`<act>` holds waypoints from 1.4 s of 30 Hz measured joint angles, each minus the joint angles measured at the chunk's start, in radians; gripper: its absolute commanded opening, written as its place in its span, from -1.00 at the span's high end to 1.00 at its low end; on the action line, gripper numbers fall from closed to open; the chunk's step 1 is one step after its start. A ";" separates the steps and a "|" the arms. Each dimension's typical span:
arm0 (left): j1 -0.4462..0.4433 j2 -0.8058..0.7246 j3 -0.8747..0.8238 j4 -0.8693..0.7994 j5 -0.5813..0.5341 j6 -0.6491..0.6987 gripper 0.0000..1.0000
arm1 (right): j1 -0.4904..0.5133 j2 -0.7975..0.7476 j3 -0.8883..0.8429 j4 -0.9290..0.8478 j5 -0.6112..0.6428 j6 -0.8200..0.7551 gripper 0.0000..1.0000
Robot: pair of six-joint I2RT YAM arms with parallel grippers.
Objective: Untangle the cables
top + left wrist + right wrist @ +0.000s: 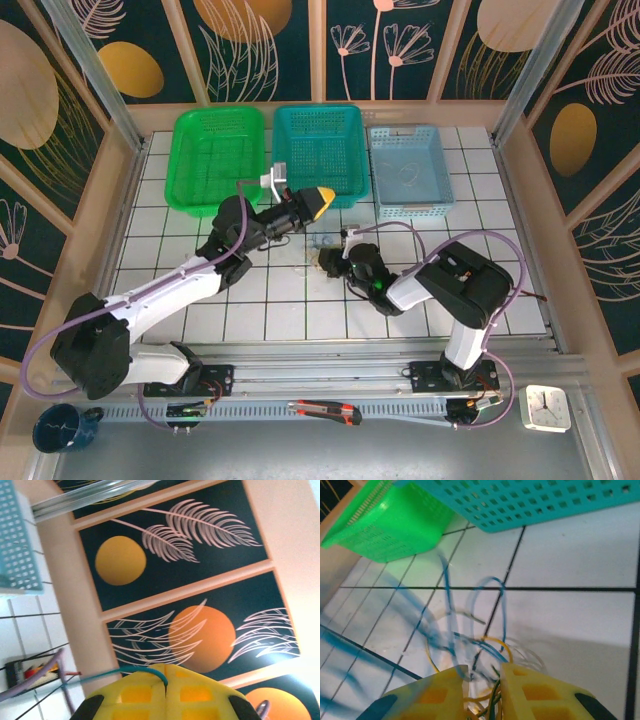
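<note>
The cables (492, 642) are a clump of thin blue, yellow and green wires on the white tiles, blurred in the right wrist view. My right gripper (484, 670) is low over the clump. Its yellow fingers (530, 692) stand a little apart, with several strands running between them. On the table the clump (312, 251) lies just left of my right gripper (330, 262). My left gripper (167, 669) is shut on a thin blue cable (125, 670) that trails off to the left. It is raised at mid-table (322, 200), in front of the teal basket.
Three baskets stand in a row at the back: green (218, 158), teal (320, 150) and light blue (410, 170). A box cutter (325, 409), a small clock (546, 408) and a dark mug (62, 428) lie along the near rail.
</note>
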 measured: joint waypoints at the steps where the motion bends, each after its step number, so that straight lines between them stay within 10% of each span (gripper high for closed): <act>1: 0.000 -0.002 0.020 0.000 0.002 0.000 1.00 | 0.000 0.008 -0.008 0.005 0.001 0.008 0.53; 18: 0.000 -0.013 0.191 -0.027 0.027 0.010 1.00 | 0.000 0.027 -0.064 0.041 0.002 0.065 0.31; 42: 0.000 0.007 0.144 -0.082 0.016 0.062 1.00 | 0.004 -0.526 -0.082 -0.289 -0.031 -0.121 -0.13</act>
